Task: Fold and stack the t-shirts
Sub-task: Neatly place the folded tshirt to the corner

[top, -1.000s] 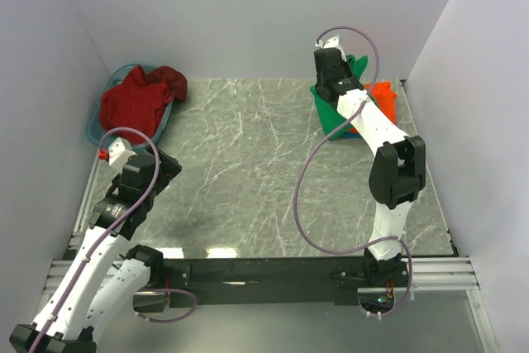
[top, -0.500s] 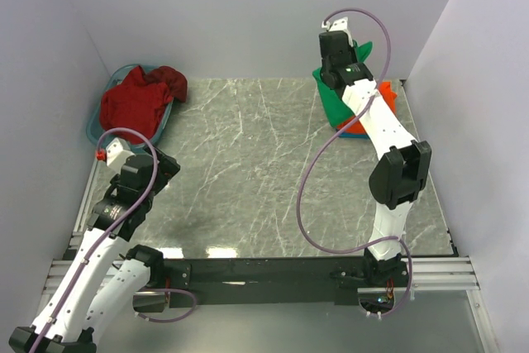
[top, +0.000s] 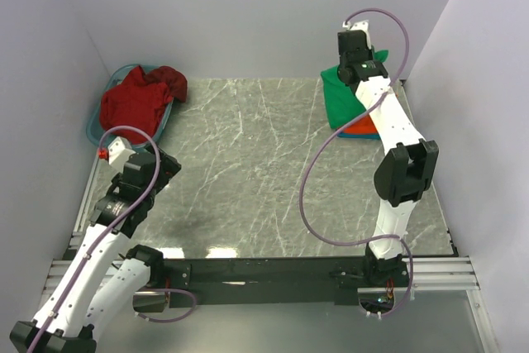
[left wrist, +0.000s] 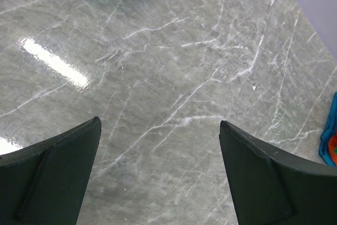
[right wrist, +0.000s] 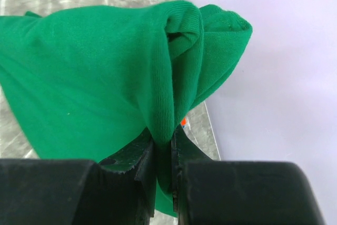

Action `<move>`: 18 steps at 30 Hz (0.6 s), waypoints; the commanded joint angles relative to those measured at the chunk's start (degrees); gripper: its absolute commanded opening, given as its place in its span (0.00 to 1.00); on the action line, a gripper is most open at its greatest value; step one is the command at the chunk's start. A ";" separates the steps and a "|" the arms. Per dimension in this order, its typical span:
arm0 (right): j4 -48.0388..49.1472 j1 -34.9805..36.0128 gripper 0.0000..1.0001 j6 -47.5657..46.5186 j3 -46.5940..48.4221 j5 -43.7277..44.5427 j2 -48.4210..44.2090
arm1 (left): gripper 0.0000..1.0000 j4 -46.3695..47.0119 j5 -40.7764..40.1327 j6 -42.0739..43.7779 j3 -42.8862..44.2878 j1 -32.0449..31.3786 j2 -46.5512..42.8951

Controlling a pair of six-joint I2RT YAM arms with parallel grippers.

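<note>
The green t-shirt (right wrist: 79,77) hangs bunched from the right gripper (right wrist: 163,146), whose jaws are nearly closed on a narrow ribbed fold of the cloth. The rest of the garment drapes down to the surface (top: 248,163) at the end opposite the light blue basket (top: 93,128). Just beneath its lower edge lies the orange t-shirt (top: 364,128), with a sliver of the blue t-shirt (left wrist: 330,130) under that. The dark red t-shirt (top: 136,101) fills the basket and spills over its rim. The left gripper (left wrist: 159,123) hovers over bare surface on the near side of the basket, its jaws fully apart and holding nothing, well apart from the green cloth. The main hazard appears to be the grip itself: only a thin roll of soft cotton is pinched, so a quick pull toward the basket could let the fold slide out and drop the shirt in a heap. A second risk is drag, since the trailing hem seems to rest on or against the orange t-shirt and may pull it along or rumple it. Third, held at one point, the shirt hangs twisted; laid down like this it would probably land creased rather than flat, and the left gripper is too far off to catch a second corner. The side wall, close beside the right gripper, also leaves little room for a swing away from the basket.
</note>
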 commanded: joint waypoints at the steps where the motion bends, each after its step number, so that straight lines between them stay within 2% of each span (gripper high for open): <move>1: 2.08 -2.27 0.04 1.19 2.54 -0.35 1.82 | 0.99 1.85 -0.77 -0.63 2.01 0.25 0.63; 11: 2.96 -8.95 0.04 1.27 5.87 -4.04 8.15 | 0.99 1.77 -1.20 -0.81 2.71 0.25 3.18; 18: 3.93 -12.38 0.04 1.28 6.05 -9.84 10.26 | 0.99 2.12 -1.21 -0.90 2.88 0.25 4.23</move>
